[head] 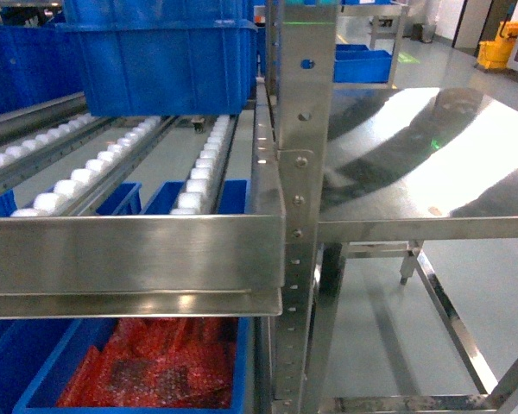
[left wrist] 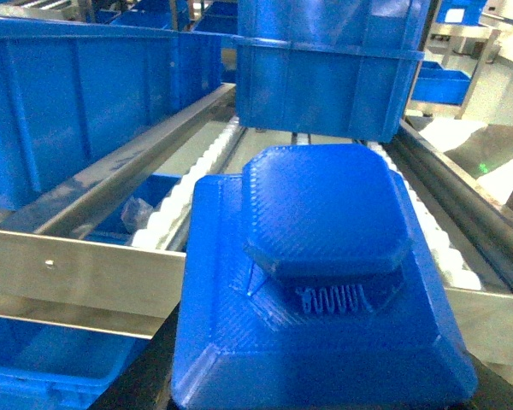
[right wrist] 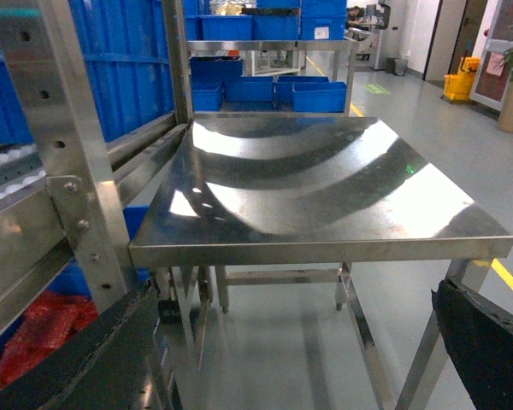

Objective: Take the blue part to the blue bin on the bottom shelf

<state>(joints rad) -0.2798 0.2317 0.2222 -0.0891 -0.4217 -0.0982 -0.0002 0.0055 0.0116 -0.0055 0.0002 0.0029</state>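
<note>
The blue part (left wrist: 325, 282), a blocky dark-blue piece with a raised square cap, fills the left wrist view. My left gripper (left wrist: 321, 403) is shut on it from below, and only a dark finger (left wrist: 150, 376) shows at the lower left. The part hangs just in front of the rack's steel front rail (left wrist: 77, 278). Below that rail, a blue bin (left wrist: 43, 376) shows its rim and inside on the lower level; the bottom shelf's own surface is hidden. My right gripper (right wrist: 282, 359) is open and holds nothing, facing a steel table (right wrist: 316, 184). Neither gripper shows in the head view.
Roller tracks (head: 203, 164) run back to large blue crates (head: 168, 65) on the upper level. A blue crate with red mesh bags (head: 155, 362) sits under the rail (head: 129, 250). A perforated upright post (head: 298, 190) separates the rack from the table (head: 423, 155).
</note>
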